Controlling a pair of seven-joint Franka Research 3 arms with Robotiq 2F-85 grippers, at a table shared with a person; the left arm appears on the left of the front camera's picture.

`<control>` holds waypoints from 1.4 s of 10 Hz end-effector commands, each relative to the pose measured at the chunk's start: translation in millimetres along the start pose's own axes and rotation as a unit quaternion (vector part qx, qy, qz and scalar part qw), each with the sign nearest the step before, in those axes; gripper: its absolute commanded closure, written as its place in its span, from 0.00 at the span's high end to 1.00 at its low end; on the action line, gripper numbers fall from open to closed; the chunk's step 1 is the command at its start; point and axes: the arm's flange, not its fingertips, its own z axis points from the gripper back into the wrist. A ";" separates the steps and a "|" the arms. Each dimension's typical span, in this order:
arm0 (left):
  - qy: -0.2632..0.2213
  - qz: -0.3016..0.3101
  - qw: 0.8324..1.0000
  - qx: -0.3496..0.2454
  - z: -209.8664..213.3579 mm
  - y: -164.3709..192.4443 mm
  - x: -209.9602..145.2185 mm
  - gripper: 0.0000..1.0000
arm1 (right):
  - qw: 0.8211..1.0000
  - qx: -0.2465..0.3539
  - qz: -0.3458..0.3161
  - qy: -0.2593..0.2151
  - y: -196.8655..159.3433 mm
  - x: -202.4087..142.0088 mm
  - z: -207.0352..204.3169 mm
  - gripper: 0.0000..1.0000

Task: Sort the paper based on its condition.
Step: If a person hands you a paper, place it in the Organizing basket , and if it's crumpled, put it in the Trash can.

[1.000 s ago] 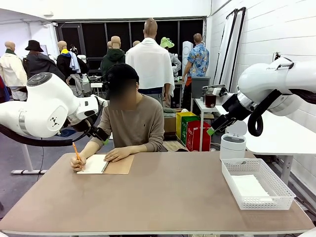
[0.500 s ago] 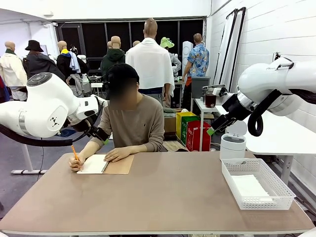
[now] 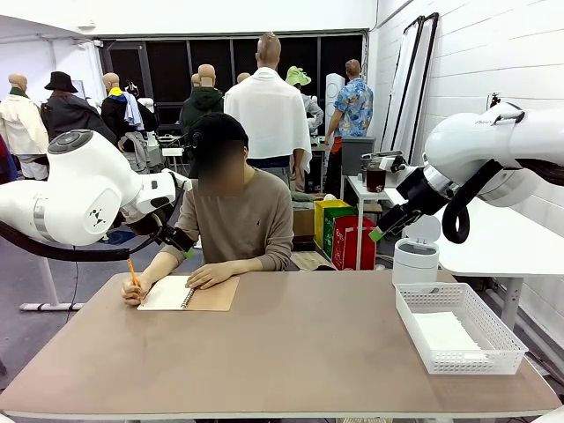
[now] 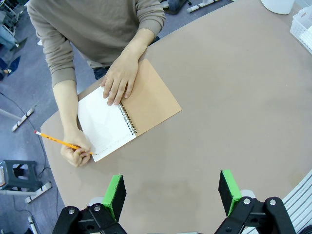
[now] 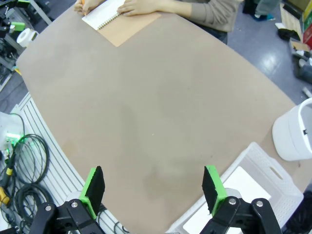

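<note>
Brown table (image 3: pixel 291 352), open spiral notebook (image 3: pixel 189 293) far left, white basket (image 3: pixel 476 361) right

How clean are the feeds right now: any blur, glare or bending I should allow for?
Front view: sharp and evenly lit, no harsh glare on the table. Left wrist view: wide-angle lens bows the table edge, notebook crisp. Right wrist view: same bowing, basket in focus.

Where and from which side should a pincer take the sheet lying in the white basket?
Probably from straight above, pinching a corner or edge of the sheet: it lies flat on the floor of the white basket, whose upright walls block any sideways approach.
</note>
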 end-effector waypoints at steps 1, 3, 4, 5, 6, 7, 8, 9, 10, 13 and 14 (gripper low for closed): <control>0.000 0.001 1.000 -0.001 -0.2 1.1 -1.0 1.00 | 1.000 0.002 0.000 0.003 -0.5 0.9 -0.8 1.00; 0.000 0.001 1.000 -0.001 -0.2 1.1 -1.0 1.00 | 1.000 0.002 0.000 0.003 -0.5 0.9 -0.8 1.00; 0.000 0.001 1.000 -0.001 -0.2 1.1 -1.0 1.00 | 1.000 0.002 0.000 0.003 -0.5 0.9 -0.8 1.00; 0.000 0.001 1.000 -0.001 -0.2 1.1 -1.0 1.00 | 1.000 0.002 0.000 0.003 -0.5 0.9 -0.8 1.00; 0.000 0.001 1.000 -0.001 -0.2 1.1 -1.0 1.00 | 1.000 0.002 0.000 0.003 -0.5 0.9 -0.8 1.00; 0.000 0.001 1.000 -0.001 -0.2 1.1 -1.0 1.00 | 1.000 0.002 0.000 0.003 -0.5 0.9 -0.8 1.00; 0.000 0.001 1.000 -0.001 -0.2 1.1 -1.0 1.00 | 1.000 0.002 0.000 0.003 -0.5 0.9 -0.8 1.00; 0.000 0.001 1.000 -0.001 -0.2 1.1 -1.0 1.00 | 1.000 0.002 0.000 0.003 -0.5 0.9 -0.8 1.00; 0.000 0.001 1.000 -0.001 -0.2 1.1 -1.0 1.00 | 1.000 0.002 0.000 0.003 -0.5 0.9 -0.8 1.00; 0.000 0.001 1.000 -0.001 -0.2 1.1 -1.0 1.00 | 1.000 0.002 0.000 0.003 -0.5 0.9 -0.8 1.00; 0.000 0.001 1.000 -0.001 -0.2 1.1 -1.0 1.00 | 1.000 0.002 0.000 0.003 -0.5 0.9 -0.8 1.00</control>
